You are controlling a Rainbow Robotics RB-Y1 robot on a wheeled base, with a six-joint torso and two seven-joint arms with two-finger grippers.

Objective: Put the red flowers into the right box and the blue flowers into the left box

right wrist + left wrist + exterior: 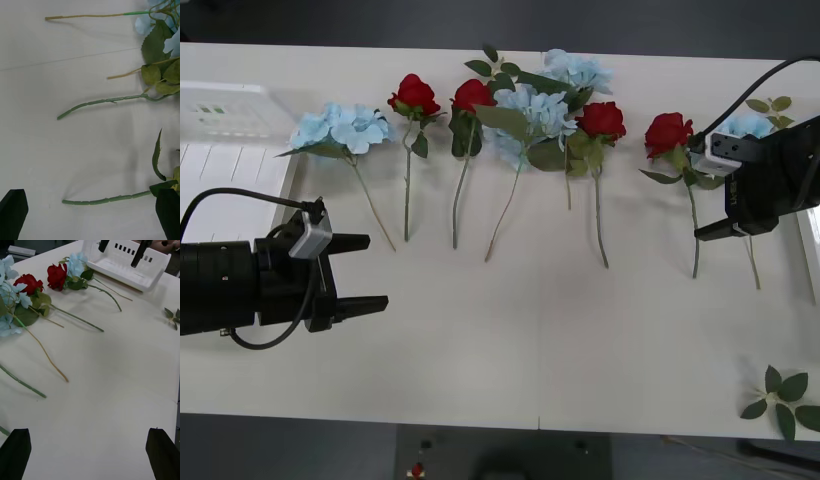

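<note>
Several red flowers [415, 95] and blue flowers [340, 128] lie in a row across the far half of the table, stems pointing toward me. The rightmost red flower [668, 132] has its stem [101, 200] lying between the open black fingers of my right gripper [717, 230], which hovers well above it. A blue flower [750, 125] is partly hidden behind that arm. My left gripper [362, 272] stands open over bare table, near the leftmost blue flower's stem. The left box [230, 170] sits at the left edge. The right box [127, 268] shows as a rim [810, 250] at the right edge.
A loose green leaf sprig [780, 395] lies at the front right corner. The near half of the table [530, 340] holds nothing else.
</note>
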